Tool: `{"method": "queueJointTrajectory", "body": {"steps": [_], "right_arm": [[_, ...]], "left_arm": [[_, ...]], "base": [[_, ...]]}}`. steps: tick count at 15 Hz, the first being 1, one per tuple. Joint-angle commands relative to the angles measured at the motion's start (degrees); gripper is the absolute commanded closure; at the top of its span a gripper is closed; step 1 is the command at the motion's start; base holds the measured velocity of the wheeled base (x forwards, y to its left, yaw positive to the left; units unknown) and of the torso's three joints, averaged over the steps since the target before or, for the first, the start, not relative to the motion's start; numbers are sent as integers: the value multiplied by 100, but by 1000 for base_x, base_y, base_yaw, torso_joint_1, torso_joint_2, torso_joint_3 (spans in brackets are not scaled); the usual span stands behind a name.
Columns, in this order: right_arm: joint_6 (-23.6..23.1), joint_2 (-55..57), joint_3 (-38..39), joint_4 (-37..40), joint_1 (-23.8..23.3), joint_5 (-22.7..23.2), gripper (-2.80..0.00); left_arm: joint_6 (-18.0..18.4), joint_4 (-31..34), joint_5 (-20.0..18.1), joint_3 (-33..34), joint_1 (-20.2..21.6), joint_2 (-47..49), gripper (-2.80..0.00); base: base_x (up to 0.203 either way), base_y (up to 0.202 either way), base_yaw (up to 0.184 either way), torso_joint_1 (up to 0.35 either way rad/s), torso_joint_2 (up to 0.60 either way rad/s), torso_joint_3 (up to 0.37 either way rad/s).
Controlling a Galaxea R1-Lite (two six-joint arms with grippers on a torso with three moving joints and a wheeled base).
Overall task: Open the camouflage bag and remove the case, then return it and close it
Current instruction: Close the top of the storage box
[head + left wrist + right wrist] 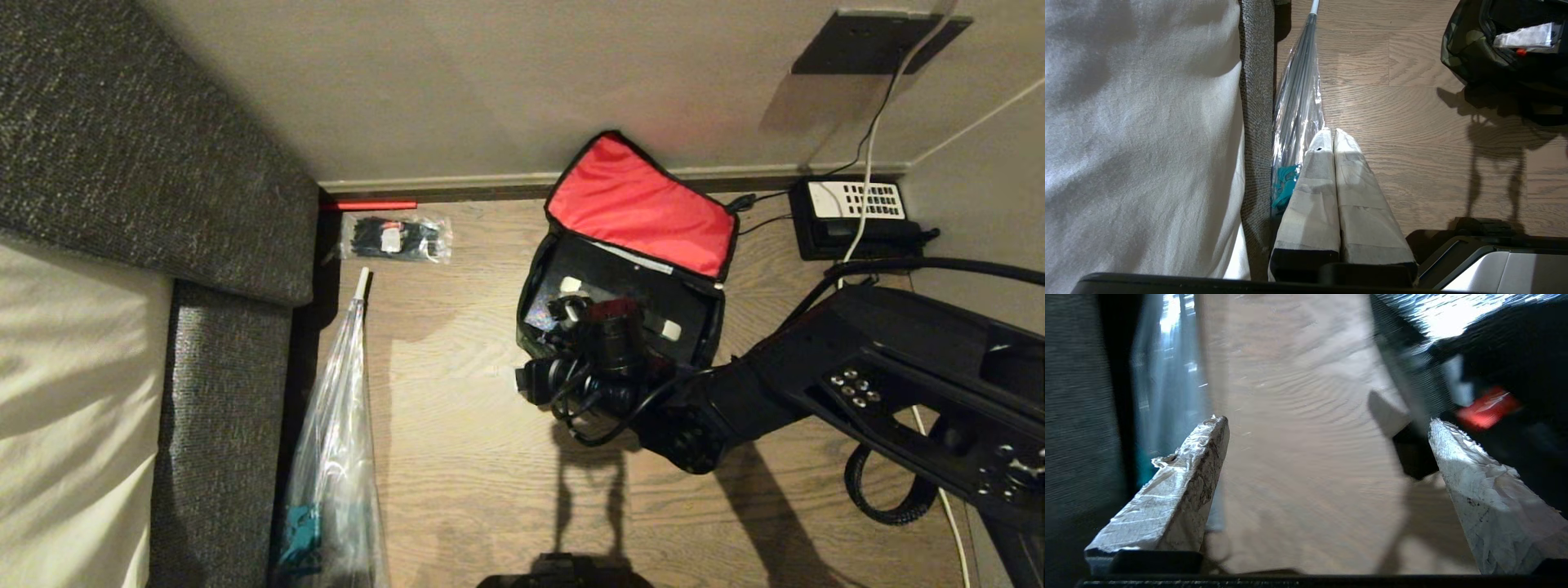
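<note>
Two taped fingers [1486, 498] of the right gripper [1327, 428] stand wide apart with nothing between them, poised over bare wooden floor [457, 457] at the near left corner of the camouflage bag [535, 282]. In the head view the right arm reaches in from the right, its wrist over the bag's near edge. That bag sits on the floor near the wall with its red-lined lid [641, 204] thrown back against the skirting. Inside lies the case [620, 286], flat and black, its light handle ends showing. A black telephone [857, 216] with a white keypad sits on the floor right of the bag. The left gripper [1333, 132] hangs high beside the bed [1139, 134], fingers pressed together, next to a clear plastic umbrella [339, 457].
</note>
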Motion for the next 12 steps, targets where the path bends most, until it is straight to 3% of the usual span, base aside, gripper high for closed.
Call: {"method": "queueJointTrajectory", "body": {"steps": [1, 7, 12], "right_arm": [[-266, 112, 55, -24, -107, -30, -280], [-441, 362, -1, -9, -171, -57, -280], [-852, 686, -36, -85, -258, -254, -280]], "left_arm": [[-1, 0, 4, 1, 7, -2, 0], [-1, 0, 4, 1, 7, -2, 0], [-1, 0, 4, 1, 0, -10, 0]], "base": [[0, 0, 0, 0, 0, 0], [0, 0, 0, 0, 0, 0], [0, 0, 0, 0, 0, 0]]}}
